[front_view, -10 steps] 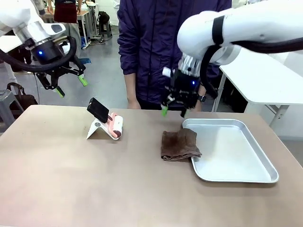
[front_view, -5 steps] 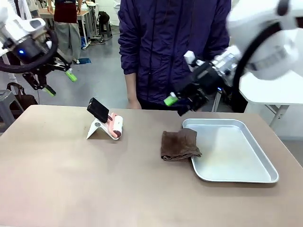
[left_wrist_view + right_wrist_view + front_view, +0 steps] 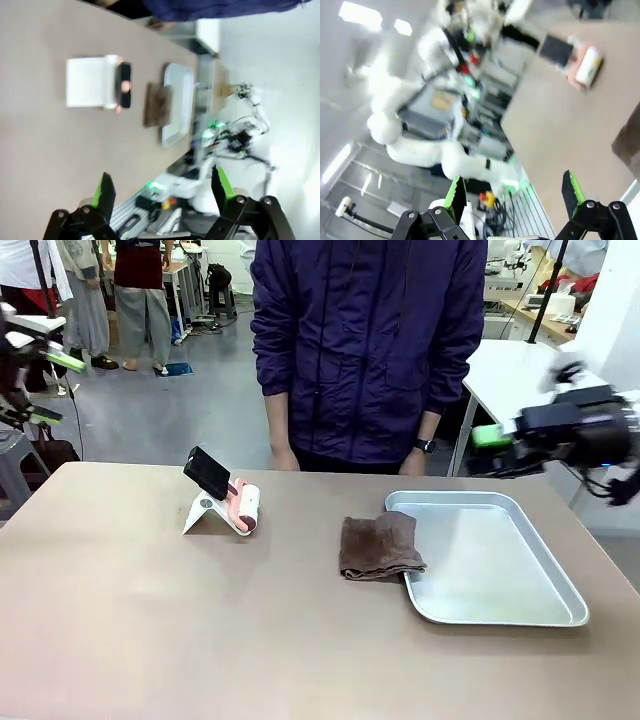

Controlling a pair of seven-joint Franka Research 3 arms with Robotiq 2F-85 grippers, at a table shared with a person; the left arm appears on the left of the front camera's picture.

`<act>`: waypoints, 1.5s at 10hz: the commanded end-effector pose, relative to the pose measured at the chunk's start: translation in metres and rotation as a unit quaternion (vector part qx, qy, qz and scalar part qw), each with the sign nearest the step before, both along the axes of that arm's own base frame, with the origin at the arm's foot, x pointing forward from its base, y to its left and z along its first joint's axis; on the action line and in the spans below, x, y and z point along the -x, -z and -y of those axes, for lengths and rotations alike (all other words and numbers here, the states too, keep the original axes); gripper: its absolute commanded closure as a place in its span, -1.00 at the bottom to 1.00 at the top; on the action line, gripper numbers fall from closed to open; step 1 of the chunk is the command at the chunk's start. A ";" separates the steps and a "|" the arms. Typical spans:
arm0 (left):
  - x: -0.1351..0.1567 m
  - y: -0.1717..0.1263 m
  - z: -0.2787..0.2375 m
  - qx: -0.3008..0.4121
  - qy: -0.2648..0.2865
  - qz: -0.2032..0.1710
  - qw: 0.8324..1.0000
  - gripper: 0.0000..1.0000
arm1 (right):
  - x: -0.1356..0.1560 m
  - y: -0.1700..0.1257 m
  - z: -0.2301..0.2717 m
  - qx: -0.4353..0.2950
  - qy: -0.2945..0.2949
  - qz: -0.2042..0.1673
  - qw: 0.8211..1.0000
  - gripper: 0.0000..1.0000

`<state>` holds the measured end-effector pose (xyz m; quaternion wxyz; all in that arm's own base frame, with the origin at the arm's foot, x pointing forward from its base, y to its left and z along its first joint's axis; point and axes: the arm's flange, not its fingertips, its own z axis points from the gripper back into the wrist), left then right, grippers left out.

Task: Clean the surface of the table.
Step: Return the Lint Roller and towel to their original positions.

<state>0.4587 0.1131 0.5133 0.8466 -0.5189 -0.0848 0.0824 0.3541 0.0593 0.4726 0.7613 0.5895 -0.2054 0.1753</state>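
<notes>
Bench [image 3: 150, 640] seen bare at the near side, both arms held off at its edges.

A brown cloth [image 3: 380, 546] is laid folded near the middle, its right edge overlapping the rim of a metal tray [image 3: 540, 615]. To the left, well apart from the cloth, a white stand [image 3: 205, 513] is set with a black-and-pink roller [image 3: 243, 506] on it. A person [image 3: 365, 350] is stood at the far side. The left end effector [image 3: 161, 192] is held open and empty (fingers spread wide in the wrist view), above the bench's left end. The right end effector [image 3: 515, 195] is likewise spread apart with nothing between its pads, beyond the tray's far right corner.
</notes>
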 end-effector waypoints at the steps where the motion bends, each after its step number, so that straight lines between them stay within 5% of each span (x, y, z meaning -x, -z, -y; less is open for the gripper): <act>1: 0.016 0.018 -0.028 0.083 -0.050 0.063 0.993 -1.00 | 0.016 0.009 0.036 -0.067 0.089 0.014 0.994 -1.00; 2: 0.024 0.025 -0.039 0.103 -0.048 0.119 0.986 -1.00 | 0.024 0.013 0.055 -0.106 0.148 0.018 0.983 -1.00; 3: 0.031 0.031 -0.041 0.069 0.023 0.259 0.963 -1.00 | 0.025 0.021 0.064 -0.155 0.196 -0.038 0.968 -1.00; 4: 0.029 0.033 -0.034 0.019 0.086 0.315 0.945 -1.00 | -0.007 -0.009 0.060 -0.065 0.098 0.004 0.993 -1.00; 5: 0.023 0.032 -0.023 -0.015 0.108 0.297 0.949 -1.00 | -0.007 -0.009 0.060 -0.065 0.098 0.004 0.993 -1.00; 6: 0.029 0.022 -0.047 0.061 0.006 0.194 0.979 -1.00 | -0.007 -0.009 0.060 -0.065 0.098 0.004 0.993 -1.00; 15: 0.029 0.022 -0.047 0.061 0.006 0.194 0.979 -1.00 | -0.007 -0.009 0.060 -0.065 0.098 0.004 0.993 -1.00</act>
